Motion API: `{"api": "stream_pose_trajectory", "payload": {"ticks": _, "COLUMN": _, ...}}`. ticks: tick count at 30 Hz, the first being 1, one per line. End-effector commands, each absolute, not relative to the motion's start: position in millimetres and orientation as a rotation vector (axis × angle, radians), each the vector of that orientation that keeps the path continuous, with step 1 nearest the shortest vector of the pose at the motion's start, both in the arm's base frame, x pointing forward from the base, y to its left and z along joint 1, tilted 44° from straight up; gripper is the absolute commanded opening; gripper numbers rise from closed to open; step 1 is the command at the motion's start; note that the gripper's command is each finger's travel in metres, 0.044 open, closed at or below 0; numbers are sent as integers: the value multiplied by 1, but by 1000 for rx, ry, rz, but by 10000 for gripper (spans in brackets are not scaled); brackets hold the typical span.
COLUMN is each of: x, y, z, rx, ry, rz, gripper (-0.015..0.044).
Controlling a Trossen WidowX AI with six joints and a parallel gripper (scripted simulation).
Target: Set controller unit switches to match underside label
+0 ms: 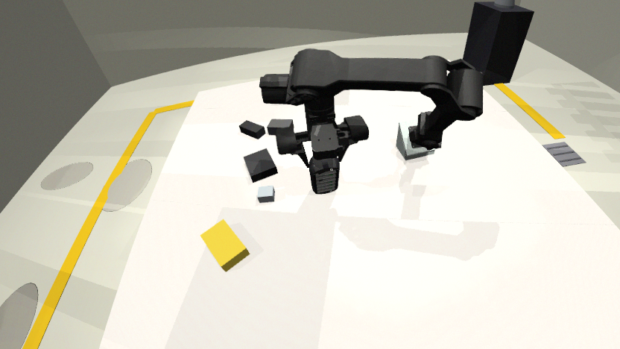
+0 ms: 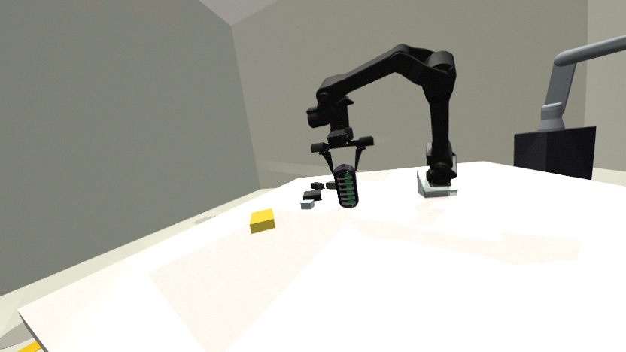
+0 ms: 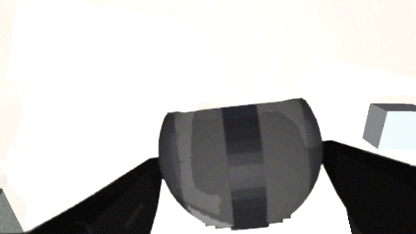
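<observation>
"Grey-green walls (image 1: 225, 17) (image 2: 122, 109) stand behind a white bench (image 1: 433, 282) (image 2: 350, 271) (image 3: 90, 75)," says the first. "Where is the unit (image 1: 325, 177) (image 2: 347, 188) (image 3: 245, 170)?"

"Near the middle of the top view, in the gripper (image 1: 325, 164) (image 2: 344, 171) (image 3: 242, 156)," says the second. "The fingers pinch it from both sides, set apart by its width."

"Is it flat on its base?"

"It stands on end, leaning a little, with the switches (image 2: 347, 189) facing the exterior camera. Their green parts show in a column toward the right of that face. Whether its lower end touches the bench is hard to tell."

"And the arm (image 1: 385, 73) (image 2: 372, 70)?"

"It arches across the upper part of the top view, from a pale base (image 1: 409, 153) (image 2: 431, 192) right of centre."

"What lies to the left of the unit?"

"In the top view, a yellow block (image 1: 223, 242) (image 2: 261, 220) sits at the lower left. Above it come a pale block (image 1: 265, 193) (image 2: 307, 204) (image 3: 397, 129), then a black block (image 1: 260, 165) (image 2: 311, 195). Two smaller dark pieces, one black (image 1: 252, 129) (image 2: 317, 185) and one grey (image 1: 279, 125) (image 2: 330, 185), lie side by side farther up."
</observation>
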State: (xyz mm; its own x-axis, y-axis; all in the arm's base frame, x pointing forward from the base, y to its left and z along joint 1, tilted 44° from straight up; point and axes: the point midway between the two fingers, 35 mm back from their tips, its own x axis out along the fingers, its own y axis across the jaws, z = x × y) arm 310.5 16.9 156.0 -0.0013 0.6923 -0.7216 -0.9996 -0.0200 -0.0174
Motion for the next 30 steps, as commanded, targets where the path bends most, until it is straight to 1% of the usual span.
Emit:
{"api": "stream_pose_trajectory", "payload": {"ticks": 1, "x": 310, "y": 15, "z": 148, "rx": -646, "ry": 628, "rz": 1503, "gripper": 338}}
{"api": "stream_pose_trajectory", "payload": {"ticks": 30, "x": 311, "y": -2, "z": 135, "rx": -647, "ry": 628, "rz": 1503, "gripper": 337}}
